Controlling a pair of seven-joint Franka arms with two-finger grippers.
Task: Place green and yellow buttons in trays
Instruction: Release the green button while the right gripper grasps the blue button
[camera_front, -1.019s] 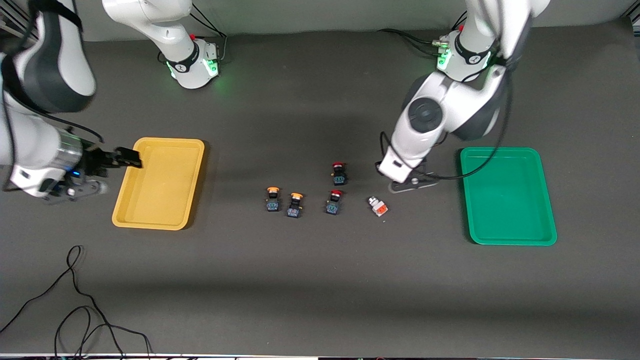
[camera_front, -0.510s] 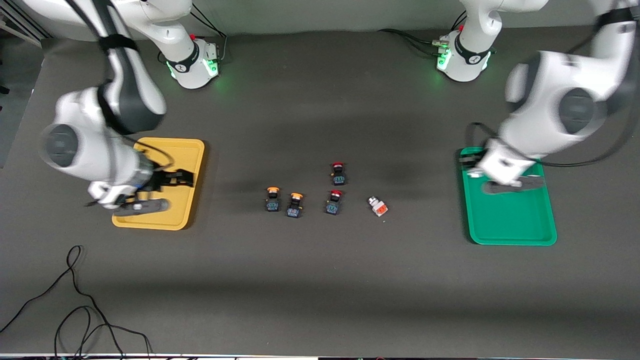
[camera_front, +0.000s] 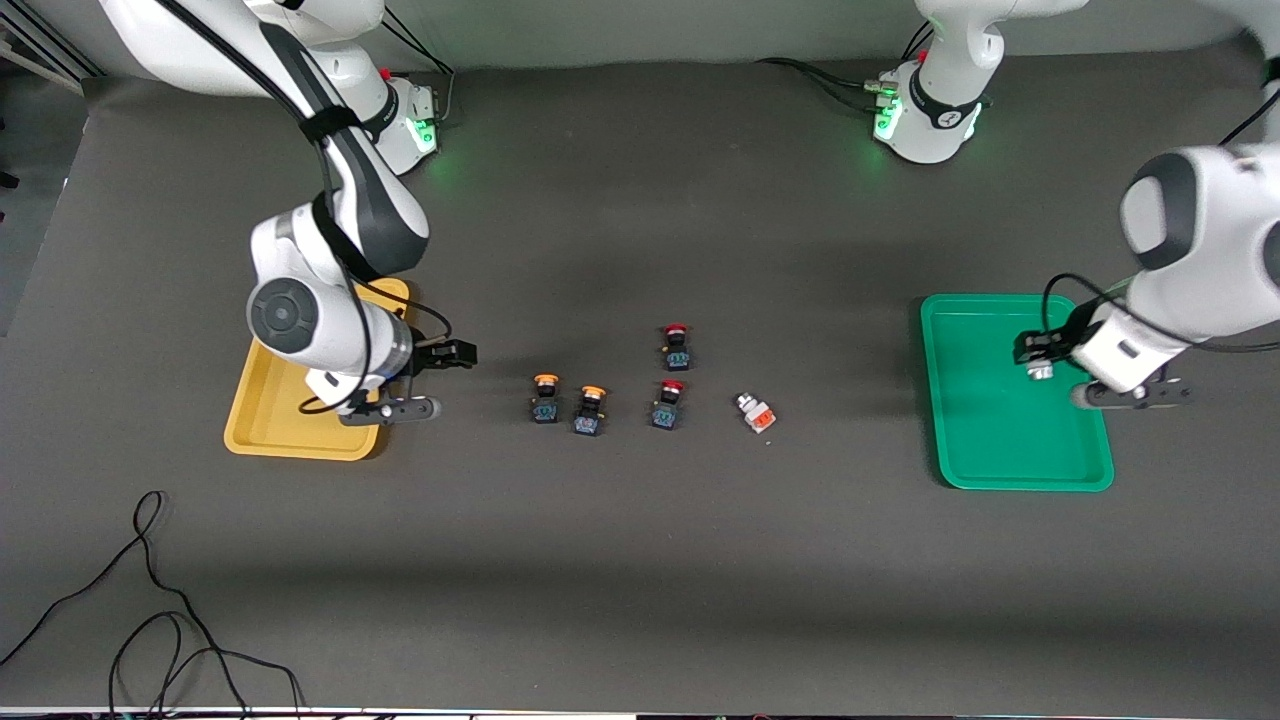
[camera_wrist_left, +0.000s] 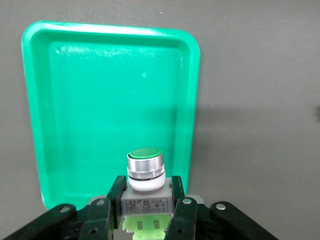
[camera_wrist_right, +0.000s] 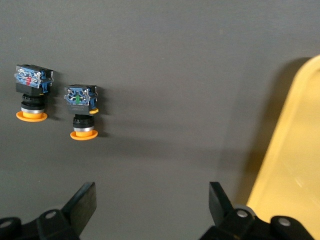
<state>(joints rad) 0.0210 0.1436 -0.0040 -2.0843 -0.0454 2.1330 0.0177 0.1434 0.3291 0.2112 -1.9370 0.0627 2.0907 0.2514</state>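
Front view
- Left gripper (camera_front: 1040, 350): over the shallow green plastic tray (camera_front: 1000, 450) at the left arm's end of the table, clenched on a small green-capped push-button with a whitish body (camera_front: 1040, 371).
- Right gripper (camera_front: 448, 380): over bare tabletop between the shallow yellow plastic tray (camera_front: 265, 425) and the button row, released, holding nothing.
- Two orange-capped push-buttons with black-blue bodies (camera_front: 566, 402): side by side on the table, nearest the yellow tray.
- Two red-capped buttons (camera_front: 672, 375): one just farther from the camera than the other.
- Whitish block with orange marking (camera_front: 757, 413): on the table, toward the green tray.

Left wrist view
- Grasp: fingers (camera_wrist_left: 112, 200) grip the whitish body of the green-capped button (camera_wrist_left: 145, 170); cap above the tray (camera_wrist_left: 105, 100).

Right wrist view
- Fingers (camera_wrist_right: 82, 200): spread wide.
- Orange-capped buttons (camera_wrist_right: 57, 102): ahead on the mat, apart from the gripper.
- Yellow tray (camera_wrist_right: 290, 165): rim at the frame's edge.
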